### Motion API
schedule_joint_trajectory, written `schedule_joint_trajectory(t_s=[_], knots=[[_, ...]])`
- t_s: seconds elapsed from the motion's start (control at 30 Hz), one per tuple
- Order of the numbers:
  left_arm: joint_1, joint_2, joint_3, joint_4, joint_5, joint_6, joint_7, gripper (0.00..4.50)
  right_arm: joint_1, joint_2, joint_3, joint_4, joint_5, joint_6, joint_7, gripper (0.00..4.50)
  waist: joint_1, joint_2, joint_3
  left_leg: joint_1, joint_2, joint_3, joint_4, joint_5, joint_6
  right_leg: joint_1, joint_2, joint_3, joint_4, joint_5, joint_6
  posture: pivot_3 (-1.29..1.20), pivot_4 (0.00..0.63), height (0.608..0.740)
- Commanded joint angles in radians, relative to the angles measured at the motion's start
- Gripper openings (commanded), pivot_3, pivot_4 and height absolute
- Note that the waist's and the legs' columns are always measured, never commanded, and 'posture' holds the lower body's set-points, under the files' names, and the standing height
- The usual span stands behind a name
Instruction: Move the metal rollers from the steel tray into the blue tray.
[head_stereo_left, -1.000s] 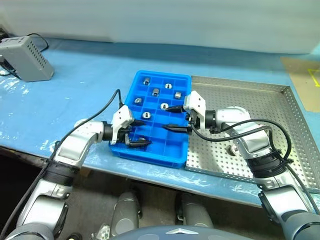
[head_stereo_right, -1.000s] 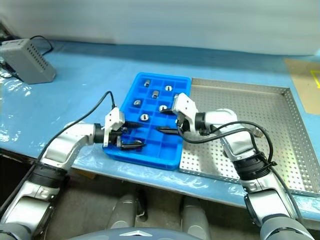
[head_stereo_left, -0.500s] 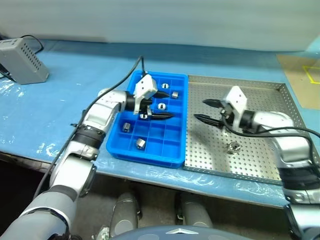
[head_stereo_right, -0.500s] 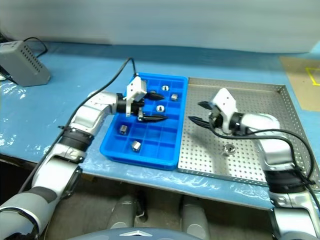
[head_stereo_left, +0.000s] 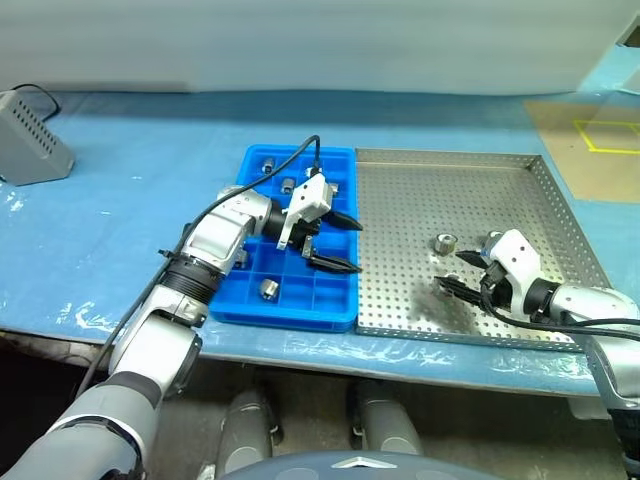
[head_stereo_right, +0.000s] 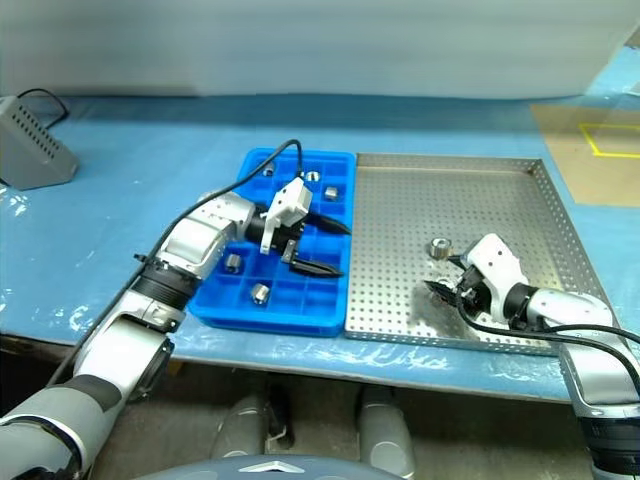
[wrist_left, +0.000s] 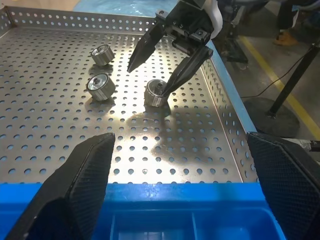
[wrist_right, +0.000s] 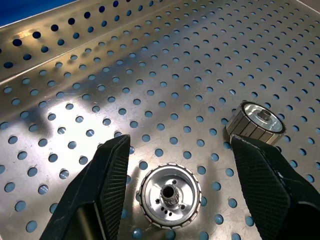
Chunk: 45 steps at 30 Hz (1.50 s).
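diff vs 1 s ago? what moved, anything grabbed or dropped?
The right gripper swung off the blue tray to the steel tray and now sits open, low over a metal roller, not gripping it. The left gripper shifted from the blue tray's near left corner to its right edge, open and empty. Nothing was grabbed or dropped. Both trays kept their places; the camera itself shifted.

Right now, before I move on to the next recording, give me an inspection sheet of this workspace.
Surface: blue-covered table.
Job's things: steel tray holds three metal rollers; blue tray holds several more.
Clutter: grey box at far left.
Grippers: left gripper open, empty, over the blue tray; right gripper open, straddling a roller in the steel tray.
Cables: black cable along the left arm.
Surroundings: floor with yellow tape.
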Motion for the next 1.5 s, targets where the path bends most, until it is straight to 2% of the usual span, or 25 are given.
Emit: schedule_joint_trajectory(t_s=[0.03,0.23,0.43,0.53,0.6,0.67,0.73,0.97,1.07,1.2,1.37,1.5], knots=[[0.004,0.001,0.009,-0.012,0.003,-0.013,0.011,4.46,-0.006,-0.003,0.013,0.074,-0.027,-0.043,-0.003,3.30,-0.002,0.000,0.000,0.000,0.000,0.000,0.000,0.000,0.001,0.001,0.000,0.000,0.000,0.000,0.000,-0.49,0.150,0.740],[0.035,0.016,0.000,-0.034,0.015,-0.003,0.020,4.46,0.006,0.003,0.042,0.195,-0.061,-0.102,-0.003,3.30,-0.004,0.000,0.000,-0.002,-0.001,0.000,0.000,-0.003,0.005,0.000,0.000,0.000,-0.002,0.000,0.000,-0.48,0.150,0.740],[0.034,0.018,0.004,-0.031,0.027,-0.003,0.029,4.46,-0.006,0.018,0.088,0.227,-0.080,-0.142,0.002,3.30,-0.004,-0.001,0.000,0.000,-0.001,0.000,0.003,-0.004,0.006,0.003,0.000,0.000,-0.002,0.000,0.000,-0.47,0.150,0.740],[0.030,0.018,0.006,-0.022,0.033,-0.008,0.033,4.50,-0.024,0.028,0.095,0.236,-0.080,-0.151,-0.003,2.65,-0.007,-0.002,-0.001,0.005,0.000,0.000,0.003,-0.004,0.005,0.007,0.000,0.000,-0.002,0.000,0.000,-0.47,0.150,0.740],[0.033,0.021,0.006,-0.027,0.033,-0.007,0.033,4.50,-0.036,0.036,0.092,0.243,-0.077,-0.150,-0.015,2.06,-0.011,-0.002,-0.001,0.005,0.000,0.000,0.003,-0.004,0.005,0.007,0.000,0.000,-0.002,-0.001,0.002,-0.47,0.150,0.740],[0.037,0.024,0.006,-0.032,0.035,-0.004,0.036,4.50,-0.033,0.032,0.091,0.241,-0.065,-0.152,0.006,2.06,-0.016,-0.002,-0.001,0.005,0.000,0.000,0.003,-0.004,0.005,0.007,0.000,0.000,-0.002,-0.002,0.003,-0.46,0.150,0.740],[0.041,0.028,0.007,-0.035,0.037,-0.003,0.041,4.50,-0.031,0.036,0.085,0.241,-0.061,-0.158,0.006,1.73,-0.019,-0.003,-0.001,0.005,-0.001,0.000,0.003,-0.004,0.005,0.007,-0.001,0.000,-0.002,-0.002,0.003,-0.46,0.150,0.740],[0.075,0.082,0.043,-0.062,0.043,-0.010,0.079,4.50,-0.078,0.062,0.065,0.164,-0.022,-0.099,-0.022,1.71,-0.032,-0.003,-0.001,0.002,-0.001,0.000,0.002,-0.004,0.006,0.004,0.000,0.000,-0.002,0.000,0.000,-0.46,0.150,0.740],[0.076,0.128,0.125,-0.069,0.005,-0.032,0.097,4.50,-0.128,0.062,0.113,0.036,0.013,-0.025,0.013,1.71,-0.040,-0.003,-0.001,-0.001,0.000,0.000,0.002,-0.004,0.005,0.000,0.000,0.000,-0.001,0.000,0.000,-0.45,0.150,0.740],[0.060,0.224,0.228,-0.030,-0.025,-0.034,0.111,4.50,-0.283,0.120,0.223,-0.042,0.043,0.030,0.050,1.71,-0.054,-0.002,-0.001,-0.004,0.001,-0.001,0.002,-0.003,0.004,-0.005,0.002,0.000,0.002,0.000,0.000,-0.39,0.150,0.740],[0.091,0.279,0.270,-0.074,-0.043,-0.010,0.123,4.50,-0.467,0.204,0.294,0.102,0.024,0.006,0.075,1.71,-0.023,-0.002,-0.001,-0.004,0.000,-0.001,0.000,-0.003,0.004,-0.005,0.000,0.000,0.001,0.000,-0.001,-0.29,0.150,0.740],[0.191,0.326,0.289,-0.222,-0.083,0.064,0.132,4.50,-0.595,0.302,0.383,0.297,-0.025,-0.083,0.119,1.71,0.014,-0.002,-0.001,-0.007,0.000,0.000,0.000,-0.003,0.004,-0.008,0.000,0.000,0.001,0.000,-0.001,-0.21,0.150,0.740]])
